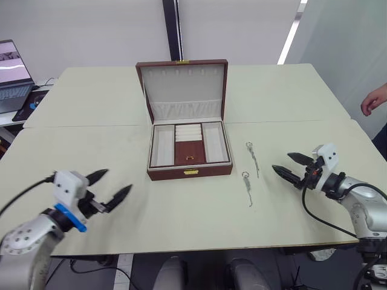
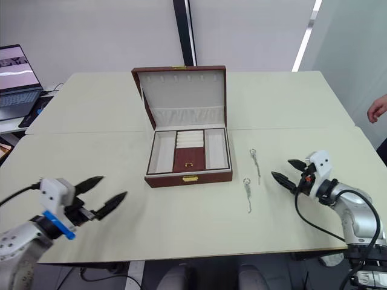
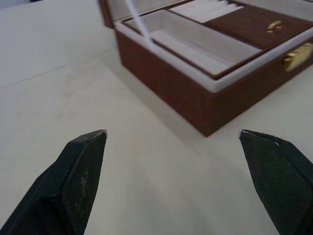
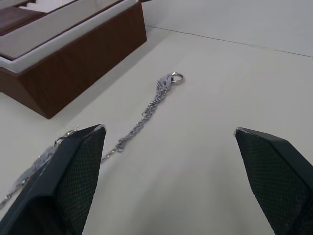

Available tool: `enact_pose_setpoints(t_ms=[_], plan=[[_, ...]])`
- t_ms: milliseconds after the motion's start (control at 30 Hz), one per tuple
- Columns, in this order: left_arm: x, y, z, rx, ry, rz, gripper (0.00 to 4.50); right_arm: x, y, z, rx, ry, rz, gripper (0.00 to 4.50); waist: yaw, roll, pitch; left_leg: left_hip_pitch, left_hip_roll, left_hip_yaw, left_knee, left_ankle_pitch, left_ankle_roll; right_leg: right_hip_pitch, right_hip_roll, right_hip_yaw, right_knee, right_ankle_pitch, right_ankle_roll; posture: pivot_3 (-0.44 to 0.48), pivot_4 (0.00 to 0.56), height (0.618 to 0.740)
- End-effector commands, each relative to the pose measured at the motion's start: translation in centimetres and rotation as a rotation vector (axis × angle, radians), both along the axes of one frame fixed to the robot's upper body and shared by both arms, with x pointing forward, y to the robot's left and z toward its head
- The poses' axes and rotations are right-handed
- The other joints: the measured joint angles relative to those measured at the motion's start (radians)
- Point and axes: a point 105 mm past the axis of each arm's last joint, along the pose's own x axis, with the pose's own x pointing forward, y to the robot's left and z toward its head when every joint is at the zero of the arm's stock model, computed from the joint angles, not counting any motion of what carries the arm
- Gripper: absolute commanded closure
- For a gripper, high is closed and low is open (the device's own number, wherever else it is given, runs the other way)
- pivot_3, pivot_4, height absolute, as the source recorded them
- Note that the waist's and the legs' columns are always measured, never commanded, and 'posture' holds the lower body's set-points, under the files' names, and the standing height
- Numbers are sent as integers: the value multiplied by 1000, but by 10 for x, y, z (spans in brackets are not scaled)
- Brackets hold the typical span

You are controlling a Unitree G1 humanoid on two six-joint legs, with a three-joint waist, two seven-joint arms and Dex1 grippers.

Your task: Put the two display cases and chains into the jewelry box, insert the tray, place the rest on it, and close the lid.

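Observation:
The brown jewelry box point(image 1: 190, 171) stands open mid-table, its lid point(image 1: 184, 84) upright at the back. A cream-lined tray point(image 1: 163, 146) with compartments fills its top. Two silver chains lie on the table to the box's right, one further back point(image 1: 252, 156) and one nearer the front point(image 1: 248, 187). My right gripper point(image 1: 283, 162) hovers open just right of the chains, pointing at them; the right wrist view shows the back chain point(image 4: 151, 107) ahead of it. My left gripper point(image 1: 115, 184) is open at the front left, short of the box's corner point(image 3: 205, 122). The display cases are out of view.
A laptop point(image 1: 12, 75) sits on a side desk at the far left. A person's hand point(image 1: 375, 99) shows at the right edge, beyond the table. A seam runs across the table point(image 1: 91, 126) behind the box's base.

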Motion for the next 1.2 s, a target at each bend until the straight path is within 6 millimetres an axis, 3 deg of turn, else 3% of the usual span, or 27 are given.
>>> enact_pose_setpoints(t_ms=[33,300,567,867,1100,1200], plan=[[-3,-32,16,8,-102,-138,0,9,11,12,5,-69,-78,36,0,0,0,0,0,0,0,0,0,0,0,0,1,0,0,0,150,740],[-23,-92,14,14,-167,-432,0,35,39,-1,-61,-97,-237,36,-2,0,0,0,0,1,0,0,0,-1,1,1,1,0,1,0,150,740],[-29,-96,9,58,-190,-496,0,44,70,-11,-79,-62,-272,36,-2,0,0,0,0,1,0,0,0,-1,1,1,1,0,1,0,150,740],[-34,-100,2,23,-194,-480,0,53,71,-28,-107,32,-346,36,-2,0,-1,0,0,1,0,0,0,-1,1,1,1,0,1,0,150,740],[-30,-98,-2,13,-188,-443,0,53,62,-38,-159,80,-374,2031,-2,-2,-3,1,0,0,0,0,0,0,1,1,1,0,0,0,150,740],[-27,-97,-2,12,-194,-432,0,51,62,-43,-176,94,-367,2651,-2,-2,-4,1,0,0,0,0,0,0,1,1,1,0,0,0,150,740]])
